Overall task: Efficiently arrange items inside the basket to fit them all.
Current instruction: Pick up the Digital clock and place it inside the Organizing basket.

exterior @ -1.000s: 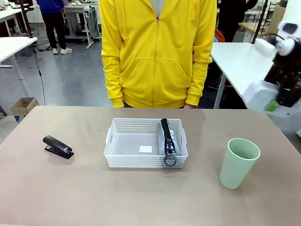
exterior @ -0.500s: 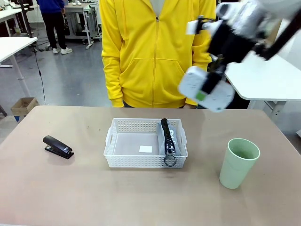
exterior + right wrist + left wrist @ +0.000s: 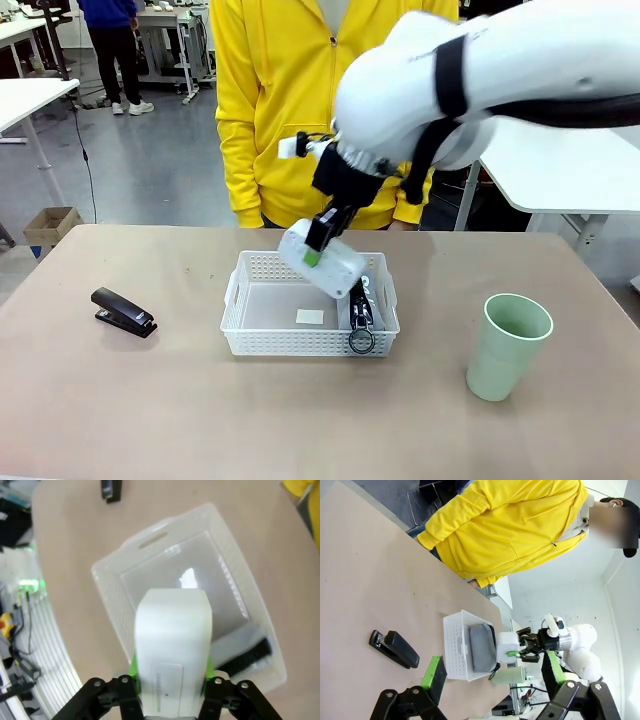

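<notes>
Over the shared table, my right gripper (image 3: 318,252) hovers above the white perforated basket (image 3: 300,345), its green pads clamped on the small white box (image 3: 328,268), which tilts down toward the basket's right half. The grey zipped pouch (image 3: 372,290) already stands on edge along that right end, zipper up. The black stapler (image 3: 123,311) lies on the table well to the left, and the pale green cup (image 3: 508,345) stands upright well to the right. To do this step well, I judge the box should go down flat on the bare floor and tight against the pouch or a corner, so one unbroken stretch stays free for the stapler and cup. The right wrist view gives what the front view cannot: the box sits squarely between the pads, with open basket floor straight beyond it. The left wrist view adds my left gripper (image 3: 492,672), fingers spread apart and holding nothing, high above the stapler's side of the table.
</notes>
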Controlling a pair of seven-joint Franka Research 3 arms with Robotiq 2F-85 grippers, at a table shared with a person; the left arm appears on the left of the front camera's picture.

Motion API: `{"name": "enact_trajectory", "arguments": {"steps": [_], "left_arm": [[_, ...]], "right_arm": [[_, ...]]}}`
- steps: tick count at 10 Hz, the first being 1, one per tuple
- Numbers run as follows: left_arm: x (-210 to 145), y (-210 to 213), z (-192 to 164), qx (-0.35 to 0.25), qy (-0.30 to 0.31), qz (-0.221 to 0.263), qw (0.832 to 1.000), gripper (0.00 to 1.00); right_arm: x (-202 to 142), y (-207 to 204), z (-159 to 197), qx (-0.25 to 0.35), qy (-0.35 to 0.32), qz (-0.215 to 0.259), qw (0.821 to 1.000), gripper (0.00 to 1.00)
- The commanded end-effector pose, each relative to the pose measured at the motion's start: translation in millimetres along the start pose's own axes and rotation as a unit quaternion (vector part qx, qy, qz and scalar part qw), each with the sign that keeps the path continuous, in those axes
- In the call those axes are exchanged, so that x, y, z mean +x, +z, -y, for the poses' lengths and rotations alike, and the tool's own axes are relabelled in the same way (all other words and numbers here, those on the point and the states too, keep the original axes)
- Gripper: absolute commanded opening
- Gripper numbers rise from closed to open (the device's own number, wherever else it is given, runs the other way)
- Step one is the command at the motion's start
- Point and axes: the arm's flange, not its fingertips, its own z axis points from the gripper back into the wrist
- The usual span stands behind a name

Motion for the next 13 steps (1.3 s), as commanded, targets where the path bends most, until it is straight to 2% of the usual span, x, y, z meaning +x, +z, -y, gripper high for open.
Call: {"name": "enact_trajectory", "arguments": {"steps": [1, 2, 4, 9, 13], "left_arm": [[-1, -1, 1, -0.011, -0.011, 0.007, 1.0, 1.0], [-1, -1, 1, -0.011, -0.011, 0.007, 1.0, 1.0], [-1, -1, 1, -0.011, -0.011, 0.007, 1.0, 1.0], [-1, -1, 1, -0.011, -0.011, 0.007, 1.0, 1.0], [-1, -1, 1, -0.011, -0.011, 0.007, 1.0, 1.0]], "right_arm": [[22, -23, -8, -0.009, -0.018, 0.005, 1.0, 0.55], [23, -41, -8, -0.016, -0.018, -0.011, 1.0, 0.55], [25, -63, -6, 0.018, 0.009, -0.033, 0.999, 0.55], [23, -55, 1, 0.03, 0.011, -0.03, 0.999, 0.55], [22, -66, 0, 0.019, 0.002, -0.032, 0.999, 0.55]]}}
